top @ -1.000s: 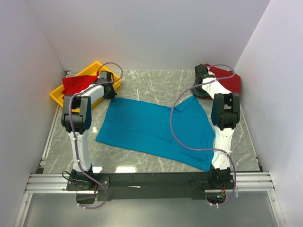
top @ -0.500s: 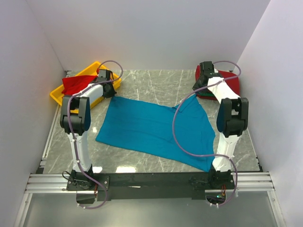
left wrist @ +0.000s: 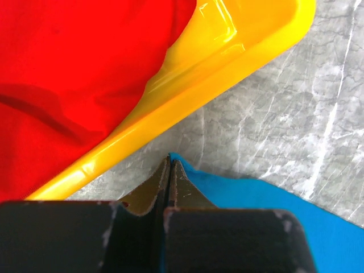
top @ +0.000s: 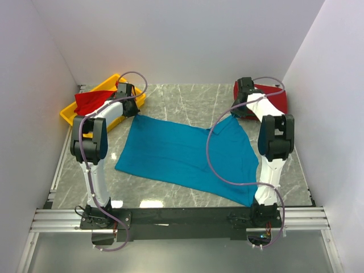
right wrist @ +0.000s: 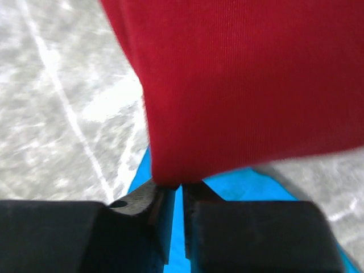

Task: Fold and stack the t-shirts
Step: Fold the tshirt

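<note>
While the teal-blue t-shirt (top: pixel 182 153) lies spread flat at the middle of the table (top: pixel 187 102), we see its far left corner pinched. The left gripper (left wrist: pixel 169 162) has its fingers pressed together on the 11 o'clock corner, and the right gripper (right wrist: pixel 176 187) is just opening at the 1 o'clock corner. A red t-shirt (top: pixel 91 101) lies in the yellow tray (left wrist: pixel 244 51) at 10 o'clock. A red pile (top: pixel 274 98) sits at 2 o'clock.

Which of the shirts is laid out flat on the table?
The teal shirt, spread open in the middle. One red shirt is bunched in the yellow tray at far left. The other red shirt is a compact pile at far right.
</note>
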Motion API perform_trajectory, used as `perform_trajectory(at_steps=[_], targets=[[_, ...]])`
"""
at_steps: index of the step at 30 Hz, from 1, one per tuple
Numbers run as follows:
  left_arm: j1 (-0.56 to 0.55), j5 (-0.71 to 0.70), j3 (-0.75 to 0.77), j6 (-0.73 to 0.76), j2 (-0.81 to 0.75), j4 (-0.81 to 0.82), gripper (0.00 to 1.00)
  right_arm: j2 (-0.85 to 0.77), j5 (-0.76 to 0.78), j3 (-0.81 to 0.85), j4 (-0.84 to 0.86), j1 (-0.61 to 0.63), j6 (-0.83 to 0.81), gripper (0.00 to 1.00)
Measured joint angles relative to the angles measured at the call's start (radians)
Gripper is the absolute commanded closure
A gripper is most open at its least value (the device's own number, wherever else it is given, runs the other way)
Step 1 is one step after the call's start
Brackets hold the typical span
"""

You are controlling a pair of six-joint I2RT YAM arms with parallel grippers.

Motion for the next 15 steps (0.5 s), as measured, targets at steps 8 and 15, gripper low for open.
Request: perform_trajectory(at_steps=[8,15], targets=[[0.000,0.006,-0.018,0.000,-0.025,-0.005,1.00,0.107,0.002,0.045,-0.013,-0.008,-0.022,0.65],[-0.001,0.010,-0.021,0.000,-0.026,-0.007,1.00,0.114,0.026,0.051,-0.008,-0.017,-0.039,0.62]])
